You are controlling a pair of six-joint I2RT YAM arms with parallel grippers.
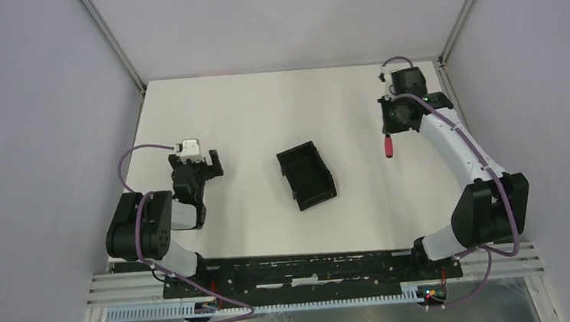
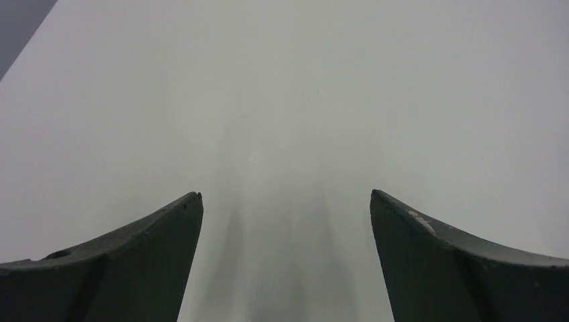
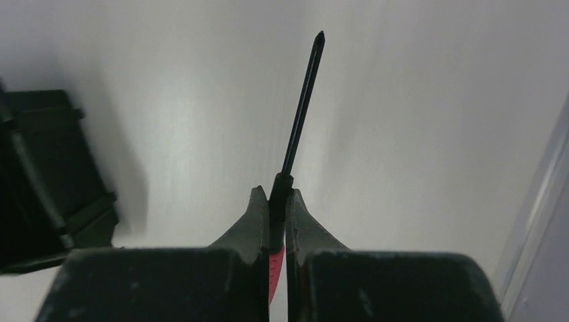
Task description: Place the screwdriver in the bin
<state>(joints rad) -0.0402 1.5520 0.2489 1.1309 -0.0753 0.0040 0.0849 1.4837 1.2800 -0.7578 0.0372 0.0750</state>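
The screwdriver (image 1: pixel 390 146) has a red handle and a thin black shaft (image 3: pixel 302 107). My right gripper (image 1: pixel 390 130) is shut on it at the far right of the table. In the right wrist view the gripper (image 3: pixel 276 193) pinches the black collar, with the shaft pointing away and a sliver of red handle between the fingers. The black bin (image 1: pixel 308 176) sits open-topped at the table's middle, well to the left of the screwdriver, and appears at the left edge in the wrist view (image 3: pixel 40 181). My left gripper (image 1: pixel 209 167) rests open over bare table (image 2: pixel 285 201).
The white table (image 1: pixel 263 116) is walled in by grey panels. A metal frame post (image 1: pixel 459 16) stands close behind the right arm. The table's right edge (image 3: pixel 537 201) runs near the right gripper.
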